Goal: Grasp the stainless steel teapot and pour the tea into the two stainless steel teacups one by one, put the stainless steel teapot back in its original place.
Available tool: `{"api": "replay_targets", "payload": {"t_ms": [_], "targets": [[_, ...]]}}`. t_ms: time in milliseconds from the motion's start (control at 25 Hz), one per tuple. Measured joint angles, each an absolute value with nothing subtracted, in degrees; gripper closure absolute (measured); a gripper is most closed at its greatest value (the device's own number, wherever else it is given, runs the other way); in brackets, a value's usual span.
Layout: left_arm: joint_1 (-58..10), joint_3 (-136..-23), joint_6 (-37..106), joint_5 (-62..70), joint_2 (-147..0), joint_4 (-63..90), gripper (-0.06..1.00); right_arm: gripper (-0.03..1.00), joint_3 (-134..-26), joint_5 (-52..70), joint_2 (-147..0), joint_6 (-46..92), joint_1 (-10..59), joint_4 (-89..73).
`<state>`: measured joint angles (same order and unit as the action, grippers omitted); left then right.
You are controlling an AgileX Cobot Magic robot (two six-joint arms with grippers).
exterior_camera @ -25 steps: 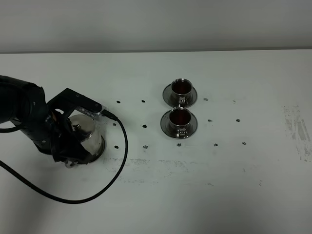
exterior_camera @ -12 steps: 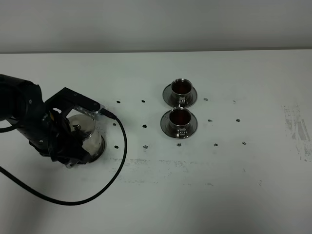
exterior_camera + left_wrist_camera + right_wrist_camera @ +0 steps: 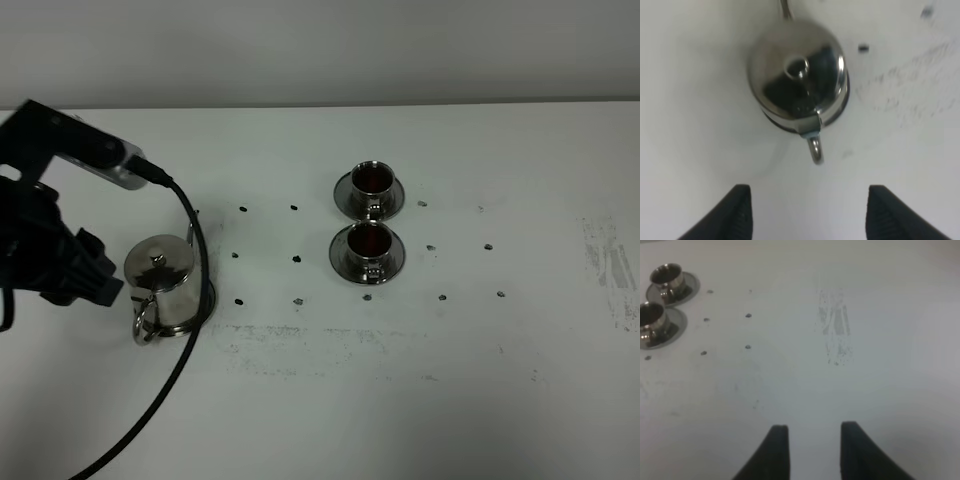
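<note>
Teapot (image 3: 163, 283) is seen standing upright on its round tray (image 3: 204, 312), toward nine o'clock on the white counter (image 3: 480, 380), with the loop handle (image 3: 815, 150) pointed to about seven o'clock and nothing touching it. Being seated square on the tray, it can be judged to be back in its place. Tea (image 3: 371, 238), dark red-brown, is visible in both cups (image 3: 368, 250), which are set on their saucers at between two and three o'clock from the pot, well apart from it, one directly behind the other. With both cups filled, the pouring appears done.

At nine o'clock of the pot, just beside it but clear, the left gripper (image 3: 807, 212) is held with its jaws spread wide and empty, the handle lying beyond the tips, as would suit a release. The right gripper (image 3: 810, 440) is kept over bare counter, far toward three o'clock from the cups, its jaws drawn close and holding nothing, presumably parked out of the way.
</note>
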<state>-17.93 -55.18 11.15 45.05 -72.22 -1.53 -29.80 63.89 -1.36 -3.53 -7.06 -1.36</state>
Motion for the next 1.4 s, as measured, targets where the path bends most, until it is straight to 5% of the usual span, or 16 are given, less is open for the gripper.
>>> {"api": "replay_targets", "payload": {"t_ms": [520,960,1400], "targets": [[-17.9,-55.2,11.2,46.0,-44.3,-1.5,0.44,0.69,-29.8,63.9,-1.4,-3.6,-7.1,-1.4],[-17.8,-55.0,-0.7,68.5,-32.1,-3.1,0.44,0.69,-29.8,63.9,-1.4,-3.6,-7.1,-1.4],[-3.1,-36.1,-3.8,64.5,-15.1,-1.4,0.44,0.69,-29.8,63.9,-1.4,-3.6,-7.1,-1.4]]}}
